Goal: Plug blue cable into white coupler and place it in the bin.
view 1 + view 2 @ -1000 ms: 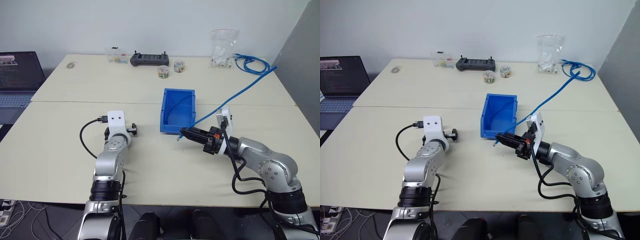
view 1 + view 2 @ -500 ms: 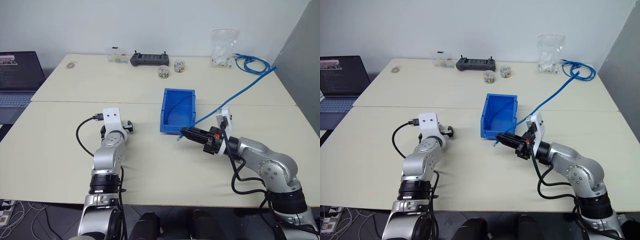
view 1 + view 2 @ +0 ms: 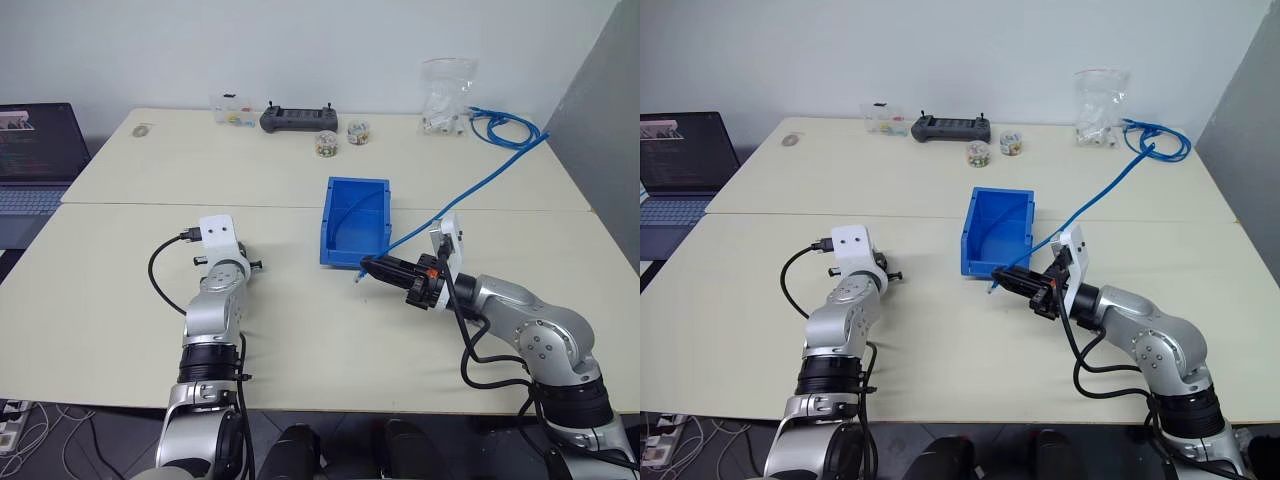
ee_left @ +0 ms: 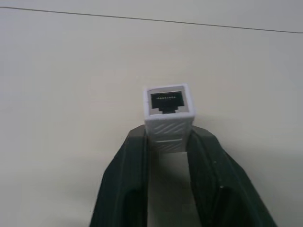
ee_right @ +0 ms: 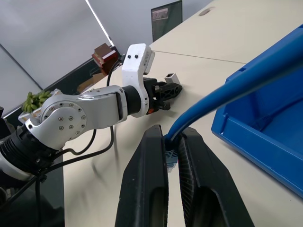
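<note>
Blue cable point(image 3: 470, 190) clamped near its plug in right gripper point(image 3: 372, 266) at frame centre, white coupler point(image 4: 169, 113) gripped by left gripper point(image 4: 168, 156) left of centre; unplugged, well apart; bin point(image 3: 331, 235) awaits both.

Bare table point(image 3: 300, 330) spans the middle of the frame between the two arms. The bin point(image 3: 352, 222) stands just right of centre, and the blue cable point(image 3: 480, 188) slants over its right edge toward the upper right. A controller point(image 3: 298, 120), small jars point(image 3: 327, 144) and a clear bag point(image 3: 445, 100) line the top edge.
</note>
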Available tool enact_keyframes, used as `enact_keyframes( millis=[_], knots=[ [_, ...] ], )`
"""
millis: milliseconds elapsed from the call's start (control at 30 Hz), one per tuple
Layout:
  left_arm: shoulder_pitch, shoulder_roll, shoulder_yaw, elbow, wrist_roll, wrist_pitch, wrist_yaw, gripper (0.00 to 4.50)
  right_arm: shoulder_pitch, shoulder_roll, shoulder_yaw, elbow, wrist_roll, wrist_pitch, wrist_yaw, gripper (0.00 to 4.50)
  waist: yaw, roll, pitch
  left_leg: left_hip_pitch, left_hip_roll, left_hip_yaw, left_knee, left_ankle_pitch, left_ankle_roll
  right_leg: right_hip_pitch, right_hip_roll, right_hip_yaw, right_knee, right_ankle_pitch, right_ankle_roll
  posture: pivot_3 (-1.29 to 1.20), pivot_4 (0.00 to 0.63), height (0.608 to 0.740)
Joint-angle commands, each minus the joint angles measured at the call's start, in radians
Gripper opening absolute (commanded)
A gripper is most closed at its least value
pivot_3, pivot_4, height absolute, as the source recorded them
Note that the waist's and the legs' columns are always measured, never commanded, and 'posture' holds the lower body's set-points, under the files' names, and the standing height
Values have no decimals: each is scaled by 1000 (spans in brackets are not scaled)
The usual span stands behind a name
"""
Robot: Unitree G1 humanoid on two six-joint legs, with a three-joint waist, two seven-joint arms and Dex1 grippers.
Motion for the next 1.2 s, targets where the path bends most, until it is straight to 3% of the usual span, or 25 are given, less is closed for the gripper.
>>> enact_keyframes(
  millis=[33, 200, 367, 567, 733, 933, 1200],
  knots=[
    [6, 27, 11, 13, 24, -9, -4, 775, 3, 5, -10, -41, 0, -9, 10, 35, 0, 0, 0, 0, 0, 0, 0, 0, 0, 0, 0, 0, 0, 0, 0, 0, 150, 740],
    [99, 61, -32, -130, -4, 7, -123, 775, 22, -5, -11, -56, -12, -18, 11, 35, -4, 0, 0, 0, 0, 0, 0, 0, 0, 0, 0, 1, 0, 0, 0, 0, 150, 740],
    [233, 221, -200, -370, -50, -5, -479, 775, 76, -49, -33, -105, -17, -25, 26, 35, -1, 0, 0, -1, 0, 0, -1, 0, -1, -1, 0, 1, 0, 0, -1, 0, 150, 740],
    [234, 406, -371, -486, -143, 9, -904, 775, 121, -68, -58, -156, -7, -32, 33, 35, 3, 0, 0, -2, 0, 0, 0, -2, 3, 0, -1, 0, -1, 0, 0, 0, 150, 740],
    [161, 501, -523, -436, -111, -105, -1175, 775, 137, -120, 15, -184, -103, -77, 80, 35, 0, 0, 0, -1, 0, 0, -1, -2, 3, -1, 0, 0, -1, 0, -1, 0, 150, 740],
    [83, 504, -644, -294, -48, -233, -1357, 775, 105, -121, 100, -166, -208, -145, 107, 34, -4, 0, 0, -1, 1, 0, -1, -2, 4, -1, 1, 0, -1, -3, 3, 0, 150, 740],
    [44, 471, -676, -150, 42, -364, -1410, 775, 11, -60, 206, -90, -294, -189, 147, 27, -4, 1, 0, 0, 0, -1, -1, -2, 4, 0, 0, 0, -1, -2, 3, 0, 150, 740]
  ],
)
